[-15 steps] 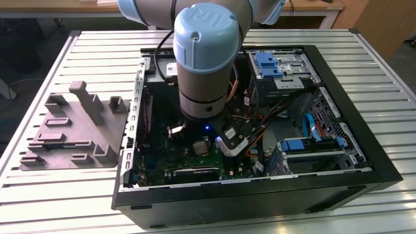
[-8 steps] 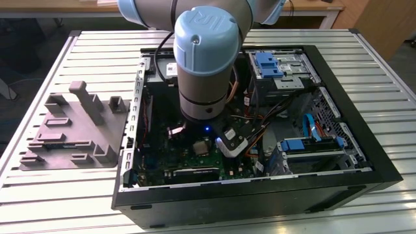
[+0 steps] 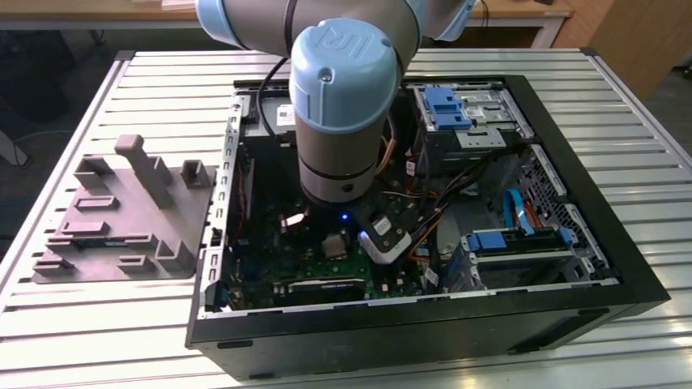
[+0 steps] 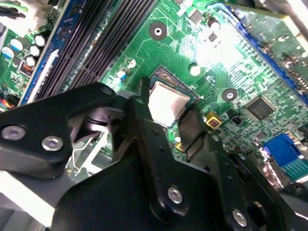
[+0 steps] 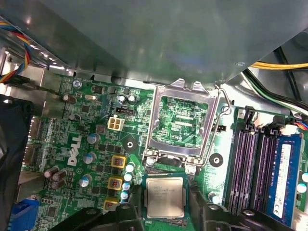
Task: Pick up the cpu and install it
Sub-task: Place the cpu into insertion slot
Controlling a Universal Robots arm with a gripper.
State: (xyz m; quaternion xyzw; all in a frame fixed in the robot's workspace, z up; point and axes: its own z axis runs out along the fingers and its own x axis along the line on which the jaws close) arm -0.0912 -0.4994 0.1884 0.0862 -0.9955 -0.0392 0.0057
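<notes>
The cpu [image 5: 165,196], a flat square chip with a pale metal top, lies level over the socket of the green motherboard [image 5: 96,139] in both wrist views. My gripper [image 5: 165,204] straddles it, one black finger [image 5: 132,214] beside each of two opposite edges, and is closing on it. In the second wrist view the cpu [image 4: 166,103] sits between the same black fingers [image 4: 192,130] of the gripper [image 4: 166,115]. The socket's metal load plate [image 5: 183,120] stands flipped open just beyond the chip. In the exterior view the arm [image 3: 346,105] reaches down into the open computer case [image 3: 605,267].
Black memory slots [image 5: 255,168] run beside the socket, with capacitors [image 5: 127,178] on its other side. Coloured wires [image 3: 433,203] and blue drive brackets [image 3: 446,105] crowd the case. A grey plastic tray with upright posts [image 3: 119,219] sits outside the case at the exterior view's left.
</notes>
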